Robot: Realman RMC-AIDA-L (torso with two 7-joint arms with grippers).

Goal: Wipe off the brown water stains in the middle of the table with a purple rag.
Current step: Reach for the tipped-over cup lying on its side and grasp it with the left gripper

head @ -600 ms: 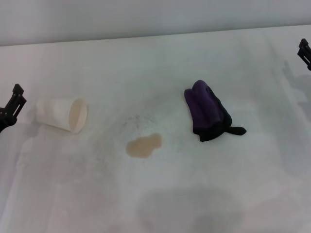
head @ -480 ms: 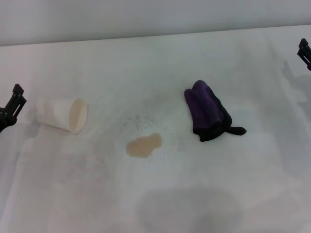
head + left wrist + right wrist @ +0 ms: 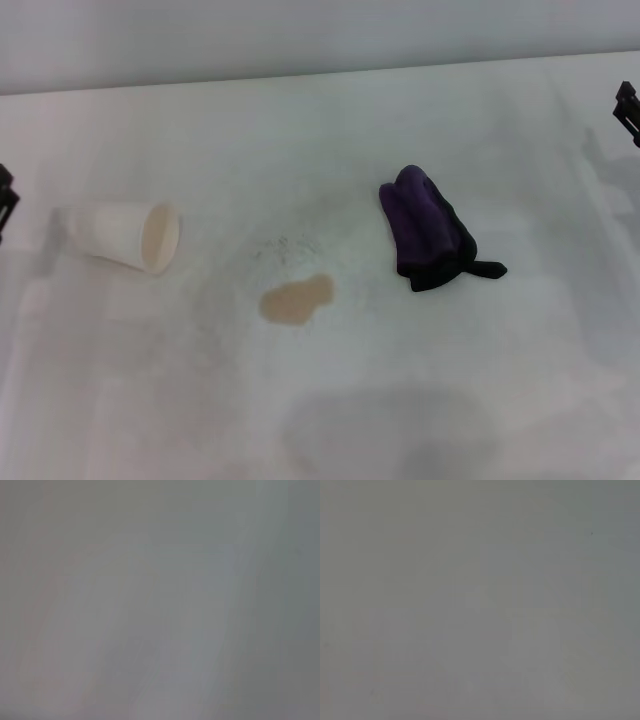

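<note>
In the head view the brown water stains [image 3: 296, 300] form a small tan two-lobed blotch in the middle of the white table [image 3: 400, 400]. The purple rag [image 3: 430, 231] lies bunched to the right of the stain, its black pointed corner toward the right. My left gripper [image 3: 5, 200] shows only as a sliver at the left edge, beside the cup. My right gripper [image 3: 628, 108] shows at the far right edge, well away from the rag. Both wrist views show only blank table surface.
A white paper cup [image 3: 125, 236] lies on its side at the left, its mouth toward the stain. A faint grey speckled smudge [image 3: 285, 247] sits just behind the stain. The table's far edge [image 3: 300, 78] meets a pale wall.
My left gripper has drawn back to the left, away from the cup, and now barely shows at the edge. The right gripper, rag, cup and stain have not moved.
</note>
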